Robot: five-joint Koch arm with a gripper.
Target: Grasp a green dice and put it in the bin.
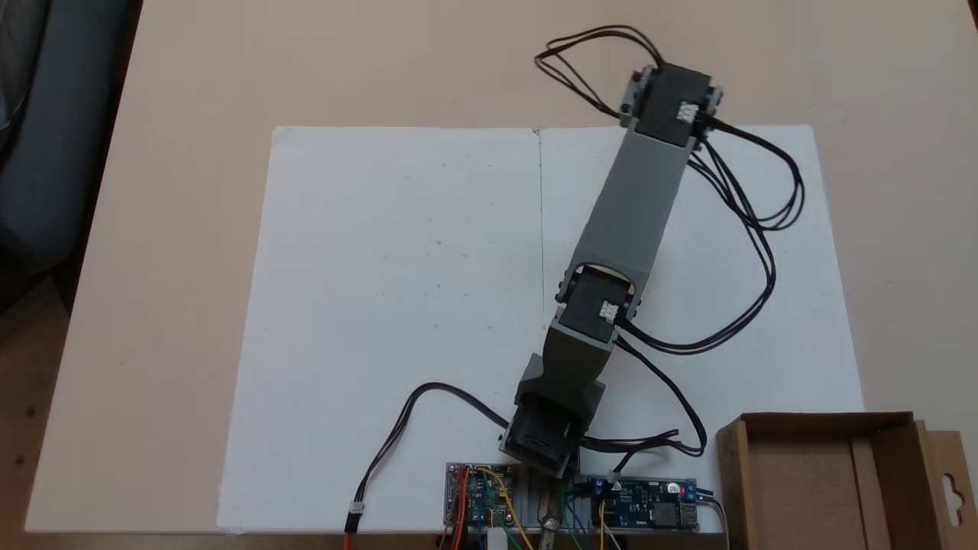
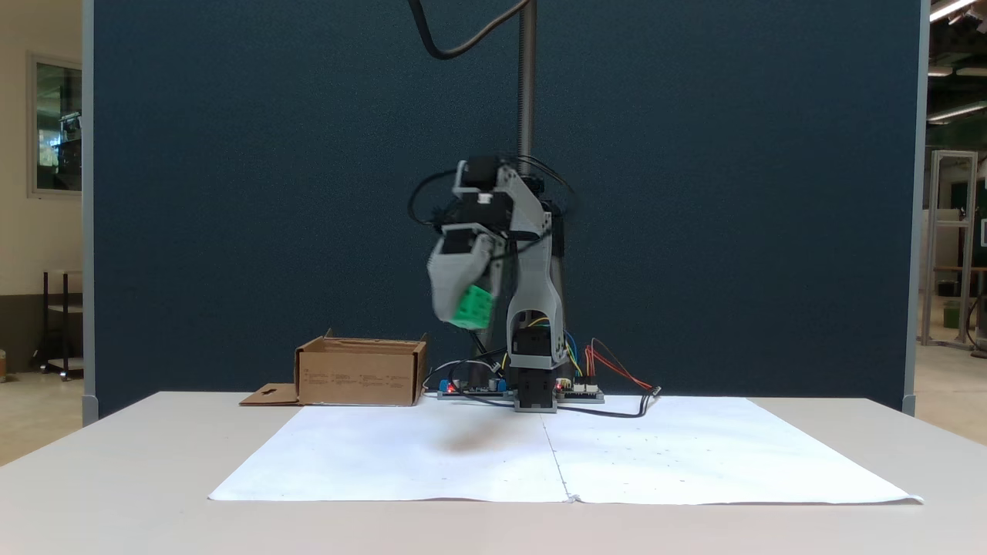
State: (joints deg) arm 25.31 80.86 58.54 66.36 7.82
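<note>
The green dice (image 2: 472, 307) hangs high above the table, held between the grey fingers of my gripper (image 2: 465, 310), which is shut on it. It is well away from the bin (image 2: 361, 373), a brown cardboard box standing on the table, and somewhat higher than its rim. Seen from above, the grey arm (image 1: 634, 206) stretches over the white paper and covers the gripper and the dice. There the bin (image 1: 829, 477) sits at the bottom right corner, with its hang-hole flap on the right.
White paper sheets (image 1: 405, 305) cover the middle of the beige table (image 1: 199, 92). Circuit boards (image 1: 646, 504) and loose black cables (image 1: 733, 229) lie around the arm's base. A dark blue partition (image 2: 231, 193) stands behind the table.
</note>
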